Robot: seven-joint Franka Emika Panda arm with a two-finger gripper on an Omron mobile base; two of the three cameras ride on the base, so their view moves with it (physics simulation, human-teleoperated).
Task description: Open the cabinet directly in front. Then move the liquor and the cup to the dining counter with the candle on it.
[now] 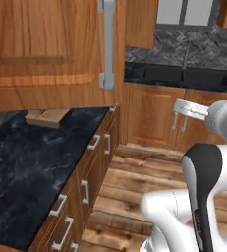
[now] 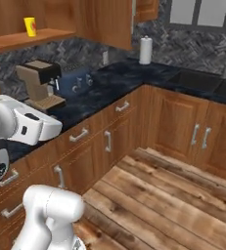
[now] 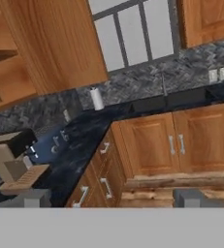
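Yellow cup (image 2: 30,26) stands on the open cabinet's shelf (image 2: 24,40), above a coffee machine (image 2: 38,83) on the black worktop (image 2: 109,80). Pincer (image 3: 111,197) is open, empty, well apart from it.

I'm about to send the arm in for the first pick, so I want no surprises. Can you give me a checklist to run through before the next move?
1. Cabinet open: ok, its door is swung out and the shelf is exposed.
2. Cup located: ok, upright on that shelf.
3. Liquor located: cannot tell where it stands.
4. Tool open and empty: ok, fingertips wide apart with nothing between them.
5. Tool aimed at the cup: not ok, it faces the window and the sink corner.
6. Approach below the shelf: not ok, the coffee machine stands on the counter under it.
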